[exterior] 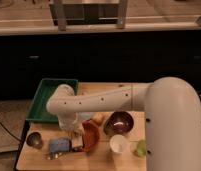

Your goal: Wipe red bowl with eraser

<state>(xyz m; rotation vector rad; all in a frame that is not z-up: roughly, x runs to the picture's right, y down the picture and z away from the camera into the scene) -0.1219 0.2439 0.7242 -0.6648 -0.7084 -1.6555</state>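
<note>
By the left edge of the table (pixel 101 162) sit a dark cup (pixel 34 140) and a blue-grey sponge (pixel 59 145), with a green tray (pixel 40 102) behind. The gripper (pixel 72 131) hangs at the left rim of the red bowl (pixel 92 136); whether it grips anything cannot be told. To the right, a maroon bowl (pixel 120 122) and a white cup (pixel 119 144) crowd close, with bare wood along the front edge.
</note>
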